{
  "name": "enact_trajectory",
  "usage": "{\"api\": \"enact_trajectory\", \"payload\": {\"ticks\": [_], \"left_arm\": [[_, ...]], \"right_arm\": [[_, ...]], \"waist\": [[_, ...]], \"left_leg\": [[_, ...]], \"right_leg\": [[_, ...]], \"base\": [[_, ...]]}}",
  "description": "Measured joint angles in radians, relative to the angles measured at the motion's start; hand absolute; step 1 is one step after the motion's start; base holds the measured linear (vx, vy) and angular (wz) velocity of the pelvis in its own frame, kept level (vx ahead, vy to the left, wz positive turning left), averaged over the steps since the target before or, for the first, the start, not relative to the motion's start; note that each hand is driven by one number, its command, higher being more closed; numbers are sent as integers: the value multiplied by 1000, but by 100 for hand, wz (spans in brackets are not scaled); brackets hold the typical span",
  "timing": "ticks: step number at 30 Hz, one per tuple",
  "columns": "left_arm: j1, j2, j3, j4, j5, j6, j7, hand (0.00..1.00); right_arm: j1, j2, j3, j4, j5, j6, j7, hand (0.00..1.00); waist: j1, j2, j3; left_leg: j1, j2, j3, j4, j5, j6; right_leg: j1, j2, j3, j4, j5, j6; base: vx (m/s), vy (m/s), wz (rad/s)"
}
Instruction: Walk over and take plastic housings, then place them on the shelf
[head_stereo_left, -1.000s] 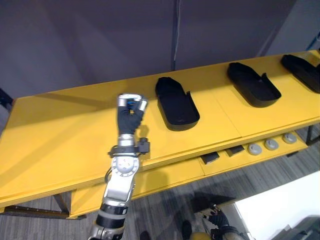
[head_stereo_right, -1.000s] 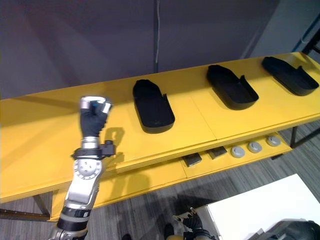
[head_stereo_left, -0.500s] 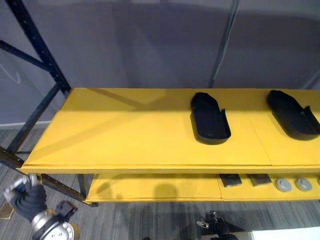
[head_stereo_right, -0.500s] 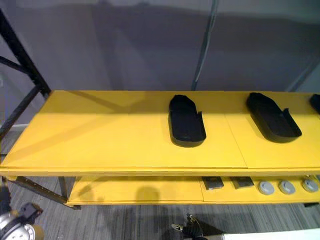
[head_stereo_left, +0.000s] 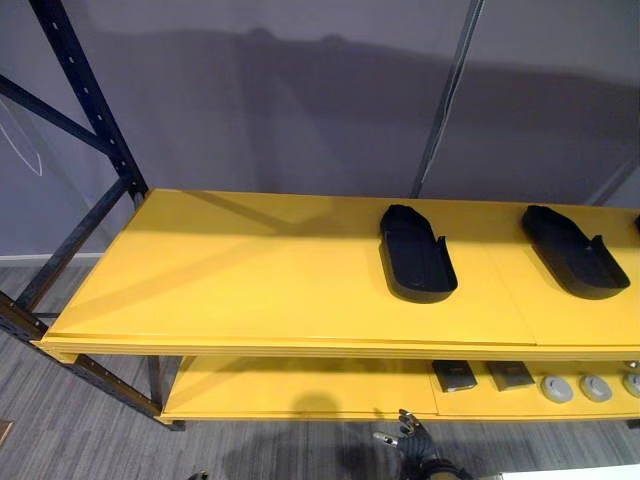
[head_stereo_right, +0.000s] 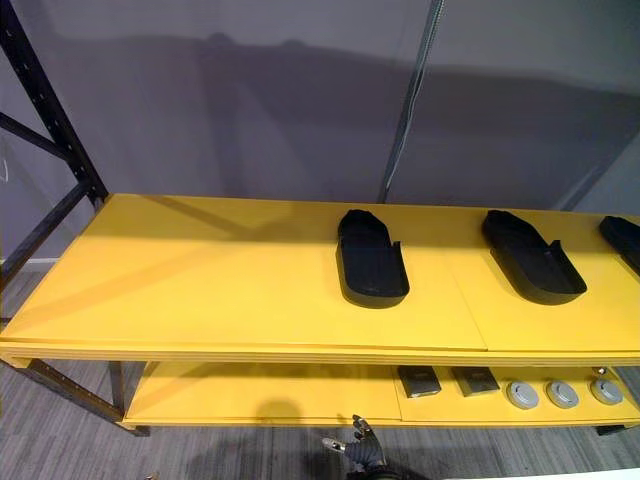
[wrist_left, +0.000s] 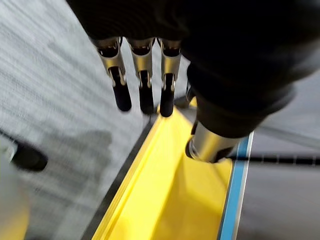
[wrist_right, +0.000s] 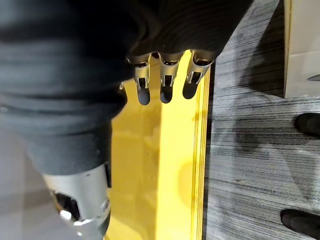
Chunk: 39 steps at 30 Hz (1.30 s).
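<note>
Three black plastic housings lie open side up on the yellow top shelf (head_stereo_left: 250, 290): one in the middle (head_stereo_left: 417, 265), one to its right (head_stereo_left: 572, 265), a third at the right edge (head_stereo_right: 622, 240). My left hand (wrist_left: 142, 75) hangs low by the shelf's yellow edge, fingers straight, holding nothing. My right hand (wrist_right: 167, 75) also hangs with straight fingers beside a yellow shelf edge, empty. Its fingers (head_stereo_left: 403, 432) show low in the eye views, below the front of the shelf.
A lower yellow shelf (head_stereo_left: 300, 380) carries small dark blocks (head_stereo_left: 455, 375) and grey round discs (head_stereo_left: 575, 388) at its right. A black rack upright (head_stereo_left: 90, 120) stands at the left end. Grey wall behind, grey carpet (head_stereo_left: 90, 440) in front. The top shelf's left half is bare.
The camera has swung, shifting the whole picture. My left arm dropped from raised over the shelf to below its front edge, and its curled fingers have straightened.
</note>
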Motion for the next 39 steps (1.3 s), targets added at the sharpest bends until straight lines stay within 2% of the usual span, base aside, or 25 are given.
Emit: {"api": "enact_trajectory", "payload": {"ticks": [5,7,9,16,22,26,29,30,32,33,34,35,36,37,38,39], "left_arm": [[-61,19,-106,58,48,-14,-28,0],[-79,26,-130,73,68,-17,-44,0],[-82,38,-148,75,78,-18,-51,0],[-105,59,-188,102,94,-19,-61,0],[-124,68,-222,132,117,-21,-61,0],[-144,69,-221,132,118,-20,-60,0],[-176,78,-221,131,132,-21,-59,0],[-191,82,-221,130,139,-22,-59,0],[-215,80,-227,111,156,-24,-58,0],[-230,84,-233,101,158,-25,-58,0],[-237,87,-245,94,159,-25,-59,0],[-237,89,-254,92,160,-25,-59,0],[-240,96,-258,91,170,-25,-61,0],[-244,87,-262,100,176,-22,-66,0],[-248,82,-261,100,178,-18,-67,0],[-247,75,-255,93,186,-19,-66,0]], "right_arm": [[-2,-12,-20,61,4,0,-13,0],[-17,-21,-26,83,4,0,-13,0],[-33,-21,-38,99,5,0,-14,0],[-54,-38,-39,124,21,0,-14,0],[-82,-45,-37,145,21,0,-14,0],[-96,-48,-35,129,20,3,-15,0],[-94,-44,-35,63,5,8,-15,0],[-93,-41,-35,38,-4,11,-17,0],[-99,-40,-35,26,-7,12,-22,0],[-95,-40,-36,28,-7,12,-23,0],[-84,-40,-39,32,-7,12,-26,0],[-77,-40,-39,33,-7,12,-28,0],[-64,-41,-39,40,-7,11,-30,0],[-74,-52,-39,67,-7,11,-31,0],[-89,-61,-39,76,-7,11,-32,0],[-109,-89,-45,89,-8,13,-36,0]], "waist": [[-4,2,0],[-17,4,1],[-26,7,3],[-26,23,18],[-24,20,47],[-22,14,83],[-15,-1,112],[-15,-8,116],[-15,-5,116],[-11,-6,117],[-11,-14,113],[-11,-21,109],[-12,-47,94],[-6,-54,82],[0,-56,75],[26,-40,42]], "left_leg": [[1,4,24,-16,2,-4],[3,5,36,-18,-1,-8],[14,6,51,-22,-4,-12],[20,-1,87,-14,-10,-18],[5,1,143,36,-36,8],[-57,2,203,119,-64,23],[-113,11,285,188,-90,36],[-144,18,304,215,-97,46],[-188,38,316,222,-85,63],[-202,47,305,217,-81,72],[-207,43,287,215,-75,74],[-209,37,278,216,-75,75],[-217,8,266,228,-70,68],[-246,-15,249,220,-51,66],[-256,-45,230,190,-45,66],[-279,-86,233,100,7,102]], "right_leg": [[-16,9,28,-12,4,1],[-18,12,42,-21,6,2],[-15,15,54,-32,11,2],[-17,15,102,-51,31,8],[-41,21,160,-50,66,9],[-101,19,227,-37,101,18],[-163,24,300,-34,141,34],[-185,21,305,-43,135,44],[-245,7,222,46,124,43],[-282,-1,189,233,43,20],[-283,-18,179,394,-42,36],[-274,-25,182,451,-73,54],[-263,-56,190,462,-105,95],[-270,-55,182,423,-104,106],[-260,-61,198,356,-99,115],[-198,-45,238,157,-102,129]], "base": [[30,18,-17],[57,18,-15],[63,23,-23],[19,28,-18],[-88,30,-30],[-178,54,-51],[-198,73,-71],[-194,71,-48],[-148,42,-23],[-63,-49,19],[-36,-86,31],[10,-147,44],[50,-138,31],[44,-79,17],[25,84,-33],[8,157,-72]]}}
